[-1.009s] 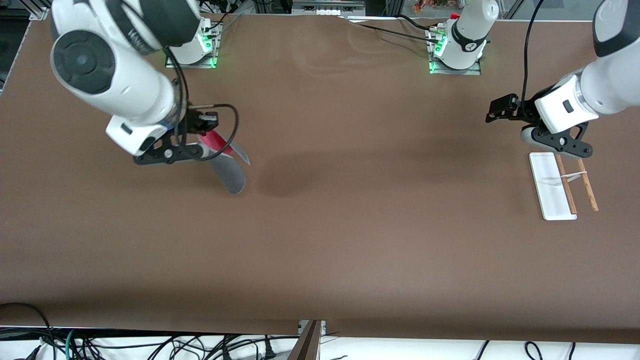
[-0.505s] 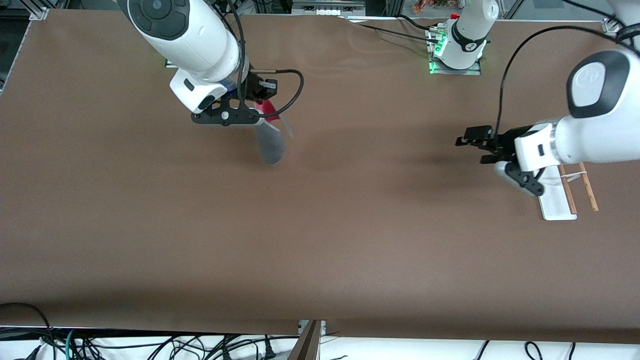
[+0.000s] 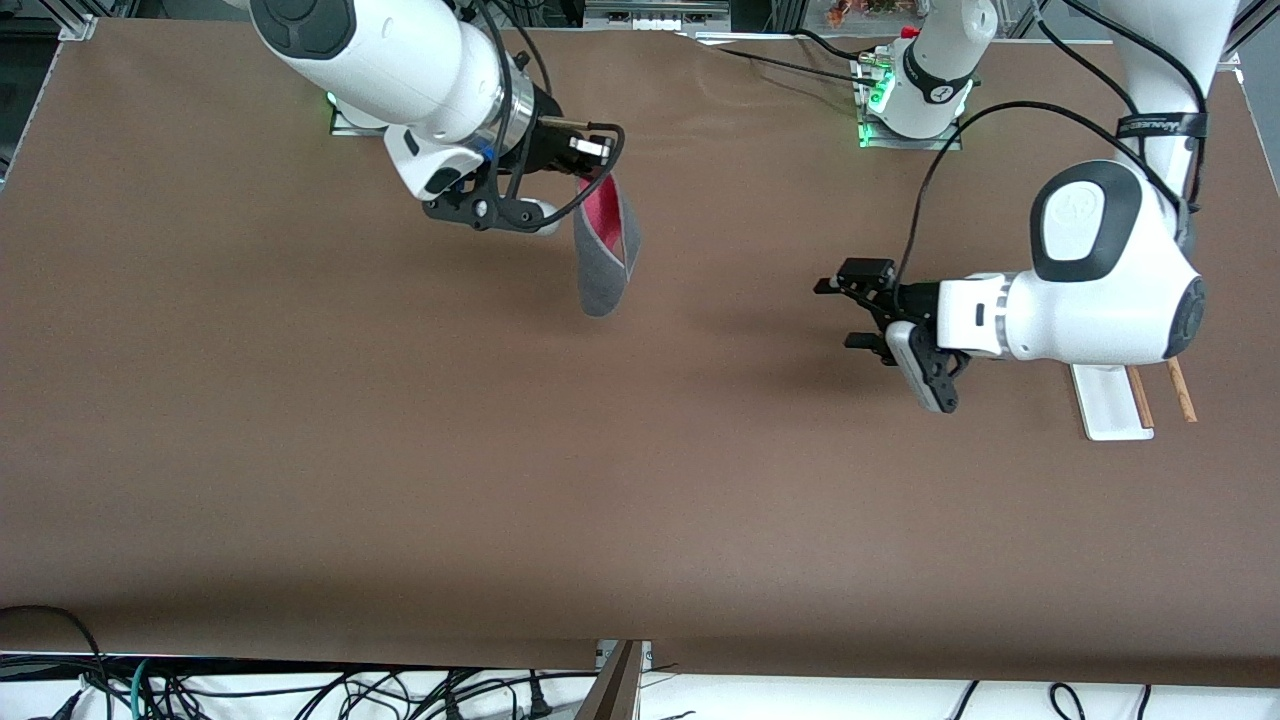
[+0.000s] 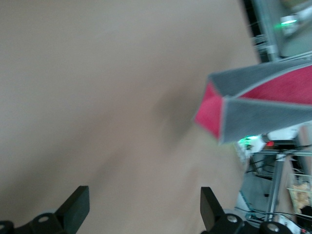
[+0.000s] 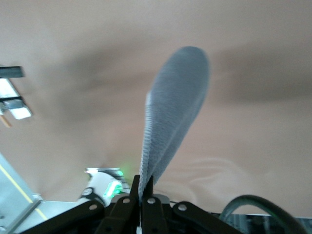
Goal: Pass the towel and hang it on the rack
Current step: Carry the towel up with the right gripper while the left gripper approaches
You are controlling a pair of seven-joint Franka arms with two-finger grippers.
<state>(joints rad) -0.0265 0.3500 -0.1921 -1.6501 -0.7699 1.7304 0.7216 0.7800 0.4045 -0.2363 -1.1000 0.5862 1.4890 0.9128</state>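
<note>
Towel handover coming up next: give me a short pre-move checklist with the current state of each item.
1. Right gripper pinches the towel: ok; the right wrist view shows its jaws shut on the cloth's edge.
2. Towel hangs clear of the table: ok, it dangles folded, grey outside, pink inside.
3. Left gripper ready to receive: ok; its jaws stand open in the left wrist view and hold nothing.
4. Left gripper lined up with the towel: not yet, the towel shows off to the right in the left wrist view, and the two are apart.
5. Rack upright and free: cannot tell, the left arm covers most of it.
</note>
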